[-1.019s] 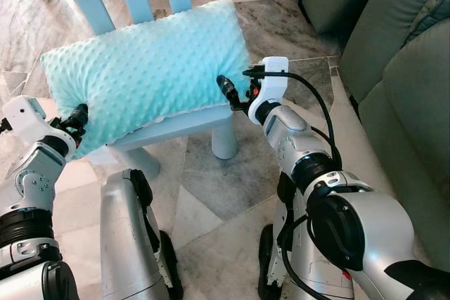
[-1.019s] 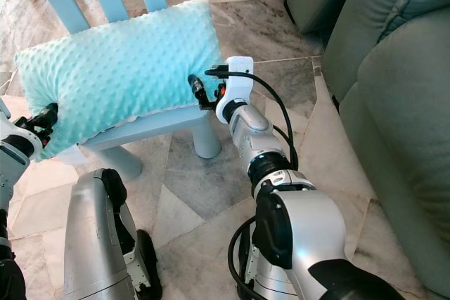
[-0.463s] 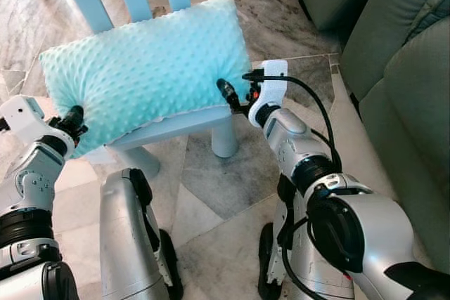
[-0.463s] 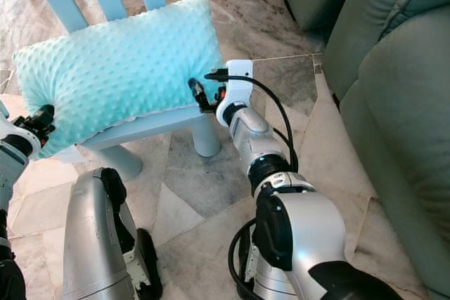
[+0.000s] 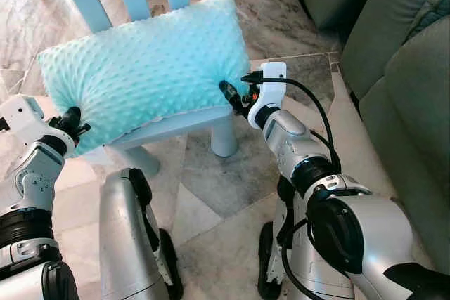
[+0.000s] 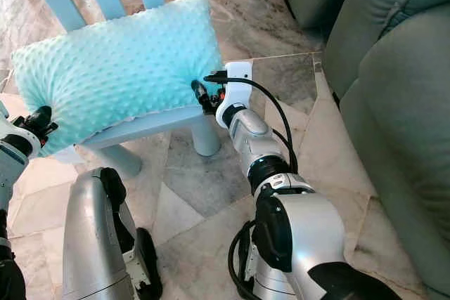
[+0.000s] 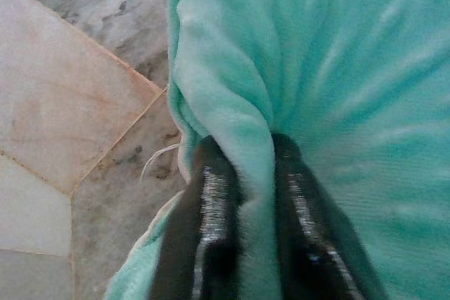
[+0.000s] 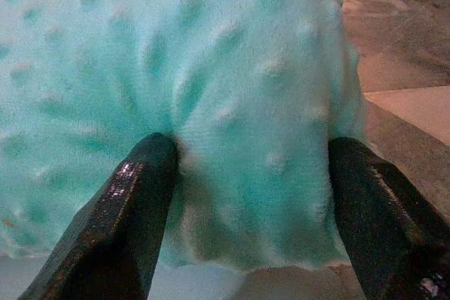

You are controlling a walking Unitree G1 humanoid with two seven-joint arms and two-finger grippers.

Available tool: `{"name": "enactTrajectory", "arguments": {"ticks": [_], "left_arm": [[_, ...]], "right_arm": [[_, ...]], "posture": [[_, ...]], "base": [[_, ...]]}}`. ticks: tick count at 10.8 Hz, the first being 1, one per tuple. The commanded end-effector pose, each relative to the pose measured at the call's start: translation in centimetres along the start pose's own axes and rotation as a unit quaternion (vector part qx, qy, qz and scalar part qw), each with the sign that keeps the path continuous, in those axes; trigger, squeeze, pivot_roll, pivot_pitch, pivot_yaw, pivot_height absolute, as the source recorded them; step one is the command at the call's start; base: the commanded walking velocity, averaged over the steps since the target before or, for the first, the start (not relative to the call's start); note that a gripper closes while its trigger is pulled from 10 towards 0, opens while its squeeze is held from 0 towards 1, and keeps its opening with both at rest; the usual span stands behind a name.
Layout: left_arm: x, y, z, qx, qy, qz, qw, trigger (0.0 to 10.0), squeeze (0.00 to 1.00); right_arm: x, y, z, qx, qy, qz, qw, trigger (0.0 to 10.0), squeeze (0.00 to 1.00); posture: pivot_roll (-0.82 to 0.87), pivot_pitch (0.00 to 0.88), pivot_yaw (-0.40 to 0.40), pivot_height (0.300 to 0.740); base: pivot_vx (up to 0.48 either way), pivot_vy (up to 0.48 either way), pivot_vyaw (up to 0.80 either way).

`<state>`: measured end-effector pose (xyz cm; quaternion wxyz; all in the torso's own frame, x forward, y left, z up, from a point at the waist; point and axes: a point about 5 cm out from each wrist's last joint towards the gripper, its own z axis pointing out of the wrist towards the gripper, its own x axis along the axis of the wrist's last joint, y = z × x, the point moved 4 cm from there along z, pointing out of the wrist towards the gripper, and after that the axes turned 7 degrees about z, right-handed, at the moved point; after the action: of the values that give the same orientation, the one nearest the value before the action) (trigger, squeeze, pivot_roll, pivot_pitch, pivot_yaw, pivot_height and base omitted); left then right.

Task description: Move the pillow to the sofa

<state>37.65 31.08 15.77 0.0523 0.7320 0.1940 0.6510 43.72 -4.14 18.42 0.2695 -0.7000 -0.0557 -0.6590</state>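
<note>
Pillow (image 5: 144, 64) lay on the blue chair (image 5: 184, 122), sofa (image 5: 394, 54) to my right. Left gripper (image 7: 242, 244) pinched a thin fold; right gripper (image 8: 246, 194) fingers apart, straddling the other end. Risk: fold slipping out on lift, pillow dropping.

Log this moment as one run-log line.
pillow on blue chair | left tool pinching pillow edge | right tool straddling other end | sofa to right
</note>
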Motion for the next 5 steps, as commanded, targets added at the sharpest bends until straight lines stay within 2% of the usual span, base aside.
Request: {"name": "enactTrajectory", "arguments": {"ticks": [1, 5], "left_arm": [[-1.24, -1.2, -0.49, 0.021, -0.018, 0.006, 1.0, 0.0, 0.0], [-1.42, -1.1, -0.45, 0.021, -0.019, 0.007, 1.0, 0.0, 0.0]], "right_arm": [[-1.64, -0.38, -0.26, 0.011, -0.022, 0.001, 1.0, 0.0, 0.0], [-1.64, 0.17, -0.49, 0.007, -0.021, -0.014, 1.0, 0.0, 0.0]], "posture": [[0.23, 0.438, -0.007, 0.403], [0.23, 0.439, -0.008, 0.403]], "base": [[0.0, 0.0, 0.0], [0.0, 0.0, 0.0]]}}
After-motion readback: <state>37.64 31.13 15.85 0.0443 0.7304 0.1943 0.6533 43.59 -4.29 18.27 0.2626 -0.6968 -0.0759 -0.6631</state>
